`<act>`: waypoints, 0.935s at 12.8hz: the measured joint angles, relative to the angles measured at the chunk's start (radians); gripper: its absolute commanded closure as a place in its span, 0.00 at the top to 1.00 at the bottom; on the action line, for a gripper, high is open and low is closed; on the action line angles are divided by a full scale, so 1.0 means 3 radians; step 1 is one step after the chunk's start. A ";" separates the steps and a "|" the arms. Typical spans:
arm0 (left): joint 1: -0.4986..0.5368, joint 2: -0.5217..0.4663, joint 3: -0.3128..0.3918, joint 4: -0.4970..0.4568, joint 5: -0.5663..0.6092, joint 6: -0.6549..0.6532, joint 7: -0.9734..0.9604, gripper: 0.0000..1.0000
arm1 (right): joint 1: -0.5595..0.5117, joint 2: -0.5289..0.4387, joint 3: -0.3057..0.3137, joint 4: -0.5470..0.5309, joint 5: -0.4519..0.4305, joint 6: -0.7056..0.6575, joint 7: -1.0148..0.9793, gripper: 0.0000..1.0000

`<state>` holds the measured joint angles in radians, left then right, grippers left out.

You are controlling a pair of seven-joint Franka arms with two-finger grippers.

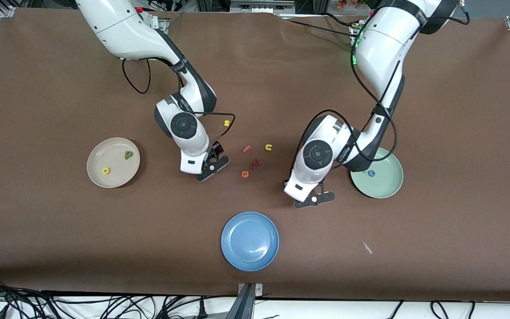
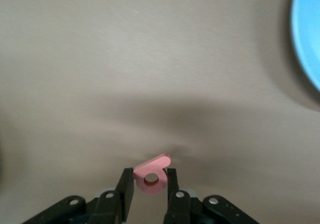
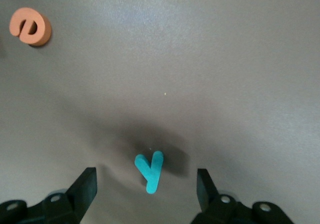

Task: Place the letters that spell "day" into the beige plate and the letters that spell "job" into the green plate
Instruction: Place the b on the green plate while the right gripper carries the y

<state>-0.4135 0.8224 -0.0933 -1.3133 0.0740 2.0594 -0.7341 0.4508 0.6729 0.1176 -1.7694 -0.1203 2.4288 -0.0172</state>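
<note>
My left gripper (image 2: 149,176) (image 1: 313,199) is shut on the salmon-pink "b" (image 2: 152,173), held above the bare table beside the green plate (image 1: 388,188). The blue "o" (image 1: 371,173) lies in that plate, and the left arm covers part of it. My right gripper (image 3: 146,178) (image 1: 212,167) is open and low over the table, its fingers on either side of the teal "y" (image 3: 150,171) without touching it. The beige plate (image 1: 98,153) holds the dark green "d" (image 1: 128,155) and the yellow "a" (image 1: 106,170). The "j" is not in view.
Loose letters lie between the two grippers: an orange "e" (image 1: 245,174) (image 3: 30,26), a red letter (image 1: 255,164), a pink "f" (image 1: 247,149), a yellow "u" (image 1: 268,147) and a yellow "s" (image 1: 226,123). A blue plate (image 1: 250,240) (image 2: 310,34) sits nearer the front camera.
</note>
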 measured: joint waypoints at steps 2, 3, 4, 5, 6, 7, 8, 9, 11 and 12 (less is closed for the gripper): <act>0.0175 -0.0097 0.0005 -0.0053 0.0004 -0.0189 0.0328 0.22 | 0.0000 0.0010 -0.0001 0.0001 -0.0003 0.0002 -0.0002 0.65; 0.0283 -0.0168 0.0007 -0.0139 0.0005 -0.0221 0.0525 0.22 | 0.0000 0.0010 -0.0002 0.0004 -0.0003 0.0002 -0.0003 0.62; 0.0398 -0.0255 0.0008 -0.0260 0.0005 -0.0236 0.0730 0.22 | 0.0000 0.0011 -0.0002 0.0007 -0.0003 0.0002 -0.0003 0.61; 0.0516 -0.0360 0.0007 -0.0411 0.0005 -0.0243 0.0920 0.22 | 0.0000 0.0011 -0.0002 0.0010 -0.0005 0.0002 -0.0005 0.57; 0.0620 -0.0474 0.0007 -0.0572 0.0005 -0.0248 0.1071 0.22 | 0.0000 0.0012 -0.0002 0.0011 -0.0007 0.0002 -0.0016 0.56; 0.0696 -0.0584 0.0006 -0.0731 0.0005 -0.0251 0.1178 0.22 | 0.0000 0.0015 -0.0002 0.0012 -0.0007 0.0002 -0.0043 0.54; 0.0750 -0.0682 0.0005 -0.0882 0.0005 -0.0252 0.1244 0.22 | 0.0000 0.0019 -0.0003 0.0012 -0.0007 0.0002 -0.0067 0.50; 0.0798 -0.0758 0.0005 -0.1008 0.0005 -0.0252 0.1292 0.23 | 0.0000 0.0025 -0.0003 0.0012 -0.0007 0.0002 -0.0079 0.47; 0.0872 -0.0819 0.0005 -0.1166 0.0005 -0.0252 0.1395 0.29 | 0.0000 0.0042 -0.0004 0.0018 -0.0008 0.0003 -0.0088 0.35; 0.0894 -0.0822 0.0005 -0.1219 0.0005 -0.0252 0.1420 0.51 | 0.0000 0.0042 -0.0004 0.0021 -0.0008 0.0003 -0.0090 0.28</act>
<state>-0.1453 0.5757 -0.0919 -1.6789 0.0756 1.9839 -0.3080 0.4508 0.6854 0.1163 -1.7631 -0.1227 2.4299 -0.0443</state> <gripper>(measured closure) 0.714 0.524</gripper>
